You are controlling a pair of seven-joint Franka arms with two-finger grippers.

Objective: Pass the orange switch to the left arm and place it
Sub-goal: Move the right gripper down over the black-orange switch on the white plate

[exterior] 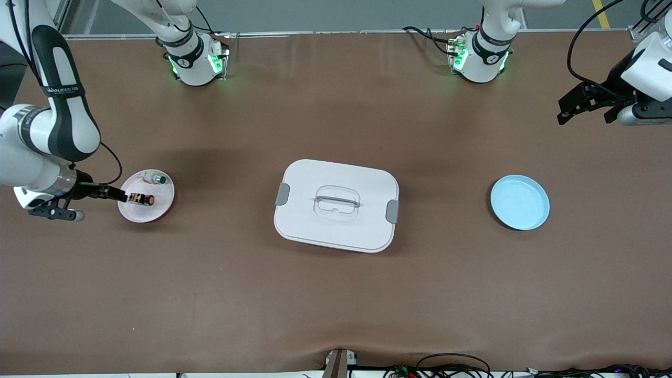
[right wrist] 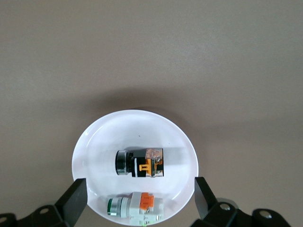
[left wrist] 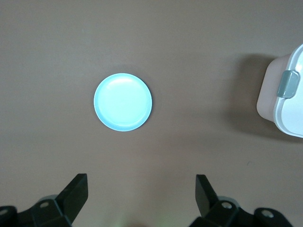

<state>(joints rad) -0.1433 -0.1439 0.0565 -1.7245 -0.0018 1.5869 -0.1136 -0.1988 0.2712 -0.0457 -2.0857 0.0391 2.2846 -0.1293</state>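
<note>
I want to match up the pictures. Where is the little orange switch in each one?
Front view: the orange switch lies on the pink plate at the right arm's end of the table.
Left wrist view: not in it; only the blue plate and the box show.
Right wrist view: on the same plate, beside the green-capped switch.
Shared landmark: the pink plate.

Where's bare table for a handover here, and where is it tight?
Free patches: the brown table between the pink plate and the box, between the box and the blue plate, and the broad strip nearer the front camera than all three. Tight: the pink plate, holding the orange switch and green-capped switch, right end effector over its rim.
</note>
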